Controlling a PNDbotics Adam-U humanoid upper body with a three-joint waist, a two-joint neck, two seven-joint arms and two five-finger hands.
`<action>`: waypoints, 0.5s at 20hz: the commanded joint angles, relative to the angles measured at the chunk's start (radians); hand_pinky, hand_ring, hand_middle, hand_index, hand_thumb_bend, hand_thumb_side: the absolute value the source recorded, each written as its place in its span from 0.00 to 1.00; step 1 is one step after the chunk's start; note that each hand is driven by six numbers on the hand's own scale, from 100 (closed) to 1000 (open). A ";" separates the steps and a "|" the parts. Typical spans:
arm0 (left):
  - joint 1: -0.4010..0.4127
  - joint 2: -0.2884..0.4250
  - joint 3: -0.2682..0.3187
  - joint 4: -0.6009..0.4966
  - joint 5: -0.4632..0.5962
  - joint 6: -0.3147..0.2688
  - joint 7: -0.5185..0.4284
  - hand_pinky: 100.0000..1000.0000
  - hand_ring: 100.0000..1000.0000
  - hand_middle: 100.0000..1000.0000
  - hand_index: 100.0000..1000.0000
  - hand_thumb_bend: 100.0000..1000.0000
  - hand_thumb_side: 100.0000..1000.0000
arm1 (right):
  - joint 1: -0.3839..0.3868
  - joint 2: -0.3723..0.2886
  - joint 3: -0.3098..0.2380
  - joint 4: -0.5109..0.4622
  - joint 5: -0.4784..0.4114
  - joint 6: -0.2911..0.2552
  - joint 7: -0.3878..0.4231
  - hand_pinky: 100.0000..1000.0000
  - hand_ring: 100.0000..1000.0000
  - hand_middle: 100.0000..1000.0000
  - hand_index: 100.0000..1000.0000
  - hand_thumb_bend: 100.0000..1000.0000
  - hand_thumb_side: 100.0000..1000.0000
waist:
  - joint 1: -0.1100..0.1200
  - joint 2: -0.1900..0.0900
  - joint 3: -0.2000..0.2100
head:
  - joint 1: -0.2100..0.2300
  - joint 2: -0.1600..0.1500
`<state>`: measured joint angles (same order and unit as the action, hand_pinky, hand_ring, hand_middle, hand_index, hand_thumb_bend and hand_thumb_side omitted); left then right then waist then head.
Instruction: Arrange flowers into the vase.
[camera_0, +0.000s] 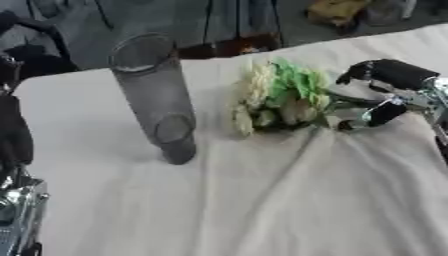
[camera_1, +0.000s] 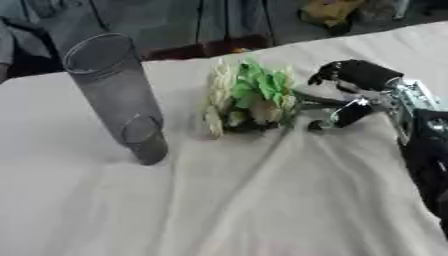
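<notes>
Vase (camera_0: 156, 95) upright, well left of flowers (camera_0: 278, 97).

The vase (camera_0: 156, 95) stands upright on the cloth (camera_0: 262, 200), left of centre. The flowers (camera_0: 278, 97) lie on the cloth to its right, apart from it. The right hand (camera_1: 350, 95) is at the flowers' right side, around the stems.

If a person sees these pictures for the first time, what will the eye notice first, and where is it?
First the bunch of cream and green flowers, lying on the white cloth at centre right. The right hand reaches in from the right and curls round its stems. Left of them stands a tall, clear, empty vase.
</notes>
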<state>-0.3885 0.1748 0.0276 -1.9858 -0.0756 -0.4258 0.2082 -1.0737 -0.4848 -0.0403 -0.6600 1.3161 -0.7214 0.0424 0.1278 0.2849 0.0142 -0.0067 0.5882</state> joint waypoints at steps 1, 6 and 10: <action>-0.012 0.009 -0.002 -0.014 0.004 0.002 -0.001 0.63 0.82 0.93 1.00 0.00 1.00 | -0.019 -0.004 -0.004 0.001 0.021 0.006 -0.030 0.69 0.77 0.64 0.81 0.65 0.50 | -0.003 -0.014 0.003 | 0.000 -0.010; -0.012 0.009 -0.002 -0.014 0.005 0.003 -0.001 0.63 0.82 0.93 1.00 0.00 1.00 | -0.023 0.006 -0.008 0.007 0.031 0.016 -0.054 0.68 0.76 0.63 0.80 0.63 0.52 | -0.001 -0.012 0.003 | -0.002 -0.012; -0.011 0.009 -0.003 -0.014 0.006 0.004 -0.002 0.63 0.82 0.93 1.00 0.00 1.00 | -0.027 0.007 -0.014 0.007 0.037 0.027 -0.062 0.68 0.76 0.63 0.80 0.58 0.55 | 0.001 -0.012 0.002 | -0.002 -0.013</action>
<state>-0.3885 0.1745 0.0226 -1.9858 -0.0718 -0.4248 0.2072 -1.0747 -0.4705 -0.0491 -0.6477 1.3411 -0.6993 -0.0142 0.1335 0.2895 0.0143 -0.0084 0.5876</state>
